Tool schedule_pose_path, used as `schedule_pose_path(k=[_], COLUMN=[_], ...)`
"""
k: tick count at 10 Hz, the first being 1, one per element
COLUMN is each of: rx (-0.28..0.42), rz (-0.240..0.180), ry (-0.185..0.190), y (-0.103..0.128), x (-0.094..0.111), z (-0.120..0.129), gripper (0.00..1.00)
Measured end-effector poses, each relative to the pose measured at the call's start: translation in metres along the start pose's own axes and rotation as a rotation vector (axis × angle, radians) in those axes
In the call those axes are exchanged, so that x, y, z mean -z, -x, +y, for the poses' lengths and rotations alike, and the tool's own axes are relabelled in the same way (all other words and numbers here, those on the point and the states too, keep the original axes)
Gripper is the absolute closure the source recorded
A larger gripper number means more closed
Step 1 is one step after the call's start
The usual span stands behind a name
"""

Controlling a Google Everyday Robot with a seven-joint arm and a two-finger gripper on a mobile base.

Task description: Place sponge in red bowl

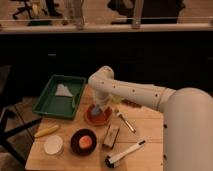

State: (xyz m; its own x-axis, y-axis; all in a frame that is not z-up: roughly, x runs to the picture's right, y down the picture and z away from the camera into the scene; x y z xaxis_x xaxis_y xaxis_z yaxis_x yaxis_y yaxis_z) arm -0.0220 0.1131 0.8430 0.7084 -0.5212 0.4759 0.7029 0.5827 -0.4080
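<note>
The gripper (97,109) hangs directly over the red bowl (98,116), a shallow round orange-red dish on the pale wooden table (145,127). A soft blue sponge (96,108) sits at its tip, inside the bowl's rim; whether the gripper is clasping it cannot be told. At 10 o'clock lies a rectangular green tray (59,96); at 7 o'clock, a dark brown bowl (83,141).

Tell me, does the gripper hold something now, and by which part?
The gripper is over the red bowl with the blue sponge at its tip; the hold cannot be told.
</note>
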Motion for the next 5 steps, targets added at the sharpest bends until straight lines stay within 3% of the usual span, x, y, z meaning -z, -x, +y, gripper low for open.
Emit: schedule_pose_path(k=[5], rx=[-0.009], rz=[-0.029], ry=[-0.012], y=[-0.0013], x=[-0.0015], z=[0.0019], gripper=[1.00])
